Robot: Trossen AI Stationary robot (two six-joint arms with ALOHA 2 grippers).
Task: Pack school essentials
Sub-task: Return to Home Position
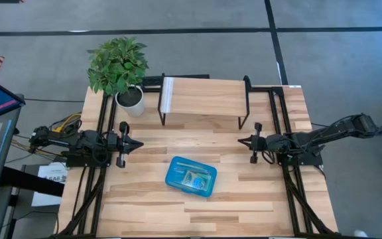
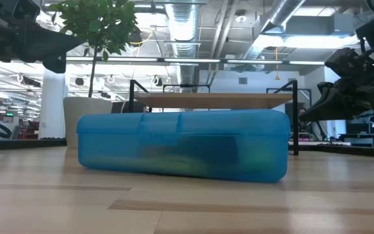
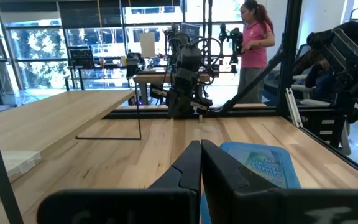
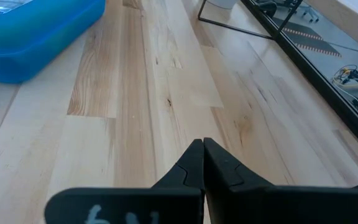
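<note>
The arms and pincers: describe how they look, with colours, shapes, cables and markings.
Both arms are dark, slim and jointed. The left arm has yellow cables bundled by its base; the right arm shows none clearly. The left pincer and right pincer each have two black fingers tapering to wedge-shaped tips. The right pincer's body bears white scrawled marks.

Nothing legible. Printed label (image 3: 267, 168) inside the blue case (image 3: 232, 149): too small to read. White scrawl (image 4: 107, 216) on the right hand (image 4: 202, 144): undecipherable.
</note>
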